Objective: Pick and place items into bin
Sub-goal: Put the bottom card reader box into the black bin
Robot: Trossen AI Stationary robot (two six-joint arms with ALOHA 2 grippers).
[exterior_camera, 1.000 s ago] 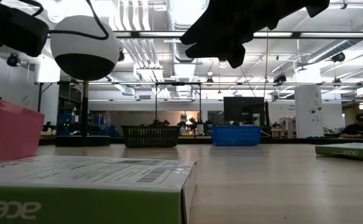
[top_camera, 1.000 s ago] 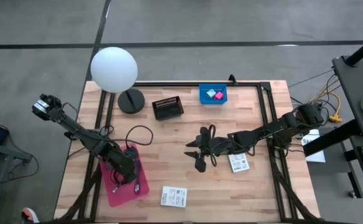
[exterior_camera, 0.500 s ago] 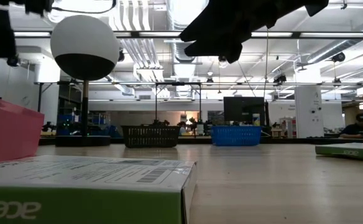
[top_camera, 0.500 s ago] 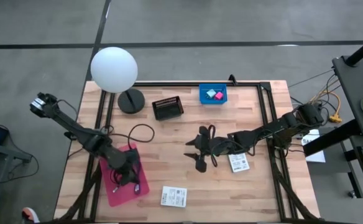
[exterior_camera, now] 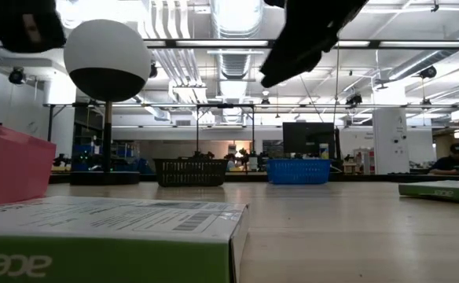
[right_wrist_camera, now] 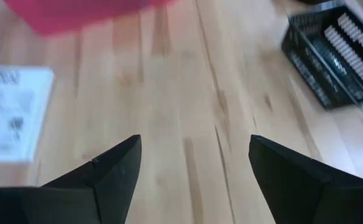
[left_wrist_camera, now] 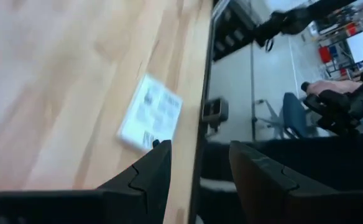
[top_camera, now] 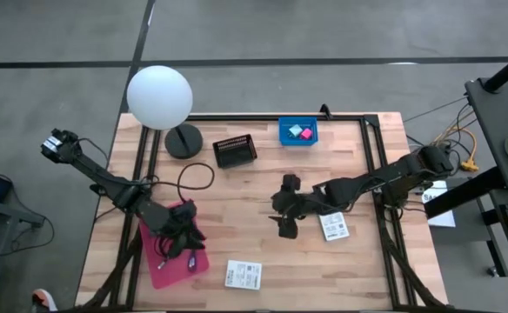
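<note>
My left gripper (top_camera: 183, 236) hangs open and empty over a pink bin (top_camera: 160, 261) at the near left. It also shows in its wrist view (left_wrist_camera: 200, 168). My right gripper (top_camera: 283, 209) is wide open and empty above the table's middle, as its wrist view (right_wrist_camera: 194, 180) shows. A black cable (top_camera: 195, 176) hangs looped in the air beside the left arm. One white packet (top_camera: 243, 275) lies at the near edge. Another white packet (top_camera: 334, 227) lies just right of my right gripper. A pink cube (top_camera: 305, 134) and a pale teal cube (top_camera: 295, 130) sit in a blue bin (top_camera: 284, 137) at the far edge.
A black basket (top_camera: 235, 150) stands left of the blue bin. A lamp with a white globe (top_camera: 159, 96) and a dark round base (top_camera: 183, 141) stands at the far left. A black frame rail (top_camera: 380, 174) runs along the table's right side. Bare wood lies between the grippers.
My right gripper has turned about its wrist above the table's middle and drawn slightly toward the right edge. My left gripper has shifted a little over the pink bin. The cable's loop has moved slightly toward the far edge.
</note>
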